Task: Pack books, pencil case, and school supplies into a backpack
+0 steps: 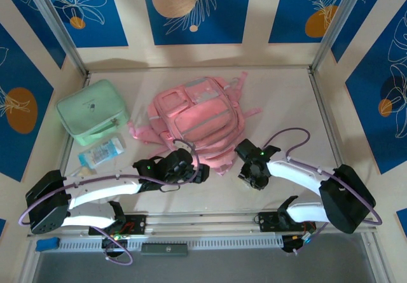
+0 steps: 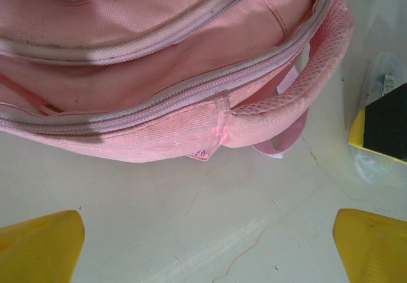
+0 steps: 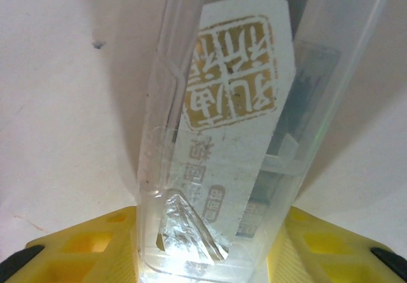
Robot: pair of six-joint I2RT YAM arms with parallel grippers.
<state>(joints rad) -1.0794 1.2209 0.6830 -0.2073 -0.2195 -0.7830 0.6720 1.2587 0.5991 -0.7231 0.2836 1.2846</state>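
The pink backpack lies flat in the middle of the table, and its zipped bottom edge and mesh handle stretch across the left wrist view. My left gripper is open over bare table just in front of it. My right gripper is at the backpack's near right corner. Its yellow fingers press both sides of a clear plastic pencil case with a white printed card inside. The same clear pencil case is at the right edge of the left wrist view. The books are out of view.
A mint-green boxy zip case stands at the back left. A light blue-and-white flat packet lies in front of it, near my left arm. Metal rails edge the table on both sides.
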